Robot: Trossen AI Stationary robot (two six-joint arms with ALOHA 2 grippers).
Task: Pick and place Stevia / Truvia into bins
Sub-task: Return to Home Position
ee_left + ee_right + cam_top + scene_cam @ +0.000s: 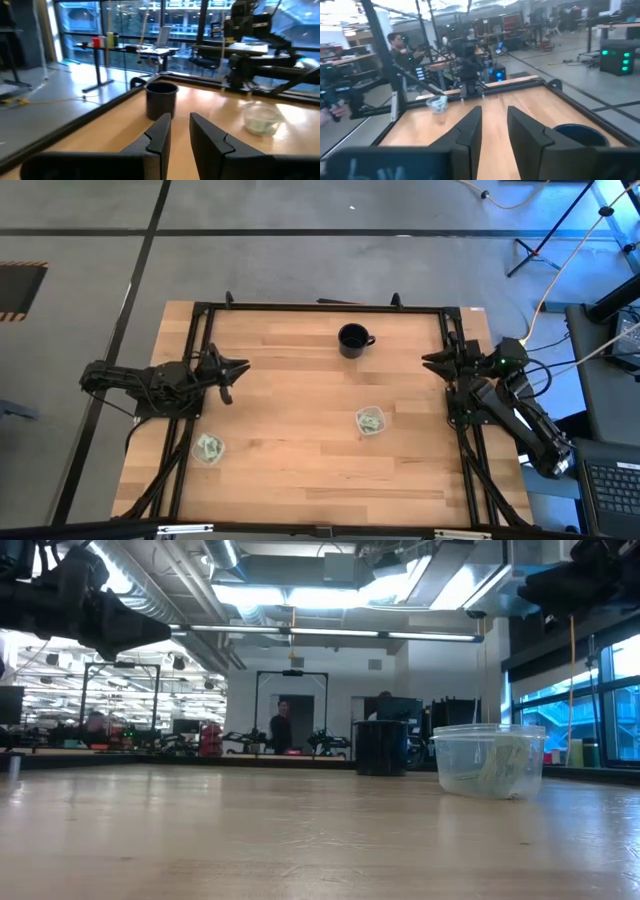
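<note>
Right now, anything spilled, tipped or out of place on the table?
Nothing stands out: left cup and right cup stand upright, sachets inside, none loose on the table; mug upright; left gripper nearly shut and right gripper part open, both empty, at the sides.

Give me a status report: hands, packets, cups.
Left hand nearly shut, empty, over the left side. Right hand part open, empty, over the right side. Packets sit in left cup and right cup. Mug stands apart, blocking nothing.
</note>
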